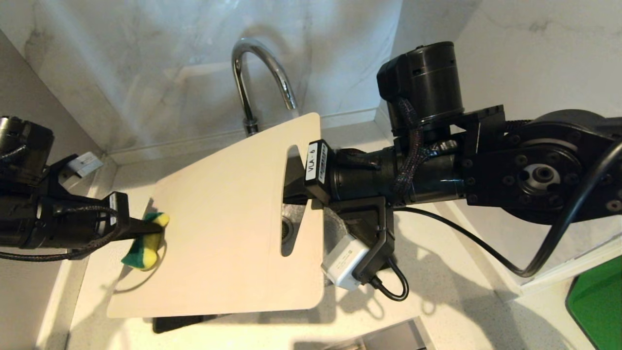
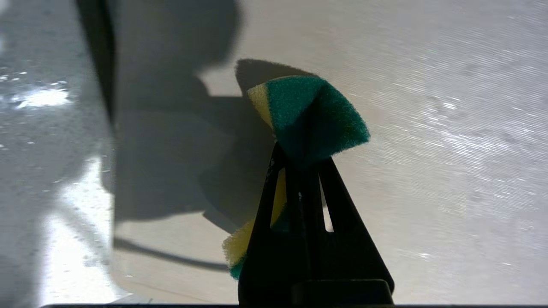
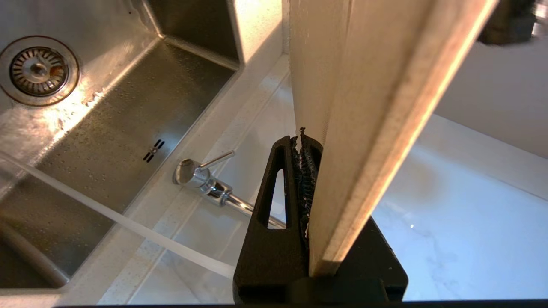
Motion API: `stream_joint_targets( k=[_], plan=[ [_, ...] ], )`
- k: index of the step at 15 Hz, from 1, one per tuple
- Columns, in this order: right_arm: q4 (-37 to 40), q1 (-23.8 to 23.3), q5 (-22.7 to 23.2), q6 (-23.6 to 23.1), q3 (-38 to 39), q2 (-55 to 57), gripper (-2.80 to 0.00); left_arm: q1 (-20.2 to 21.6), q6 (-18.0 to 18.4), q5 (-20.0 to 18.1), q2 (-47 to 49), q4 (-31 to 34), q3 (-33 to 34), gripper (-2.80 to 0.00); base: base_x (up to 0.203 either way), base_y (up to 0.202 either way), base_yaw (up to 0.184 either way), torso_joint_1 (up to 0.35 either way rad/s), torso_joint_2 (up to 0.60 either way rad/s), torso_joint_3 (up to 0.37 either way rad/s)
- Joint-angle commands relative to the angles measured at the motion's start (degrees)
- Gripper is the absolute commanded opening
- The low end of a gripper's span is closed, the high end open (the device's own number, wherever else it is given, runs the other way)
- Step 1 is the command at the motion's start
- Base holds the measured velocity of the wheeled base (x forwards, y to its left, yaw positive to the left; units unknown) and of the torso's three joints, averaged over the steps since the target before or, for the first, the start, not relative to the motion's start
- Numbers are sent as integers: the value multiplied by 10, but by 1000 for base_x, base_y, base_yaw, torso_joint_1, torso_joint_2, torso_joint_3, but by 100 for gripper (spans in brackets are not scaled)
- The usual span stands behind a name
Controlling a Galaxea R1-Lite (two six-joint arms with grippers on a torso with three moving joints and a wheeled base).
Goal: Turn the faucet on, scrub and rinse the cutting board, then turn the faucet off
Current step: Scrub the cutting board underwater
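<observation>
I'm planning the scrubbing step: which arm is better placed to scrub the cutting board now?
Left. The left gripper is shut on the sponge, at the cutting board. The right gripper is busy clamping the board's edge by the handle slot.

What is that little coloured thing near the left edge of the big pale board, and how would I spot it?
Start at the chrome faucet arching over the sink, then drop to the large cream cutting board held above it. At the board's left edge, the left end effector is pinching a small sponge. It is the only soft, green-and-yellow thing there, folded in the grip.
</observation>
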Motion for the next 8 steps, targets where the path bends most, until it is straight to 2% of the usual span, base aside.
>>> stream_joint_targets(
  k=[1, 4, 8],
  plan=[
    [1, 0, 1, -8, 0, -1, -280, 62, 15, -26, 0, -2, 19, -280, 0, 0, 0, 0, 0, 0],
    [1, 0, 1, -6, 0, 1, -280, 118, 50, -46, -2, -22, 47, -280, 0, 0, 0, 0, 0, 0],
    [-1, -1, 1, -5, 2, 0, -280, 150, 58, -50, -1, -55, 68, -280, 0, 0, 0, 0, 0, 0]
  ],
)
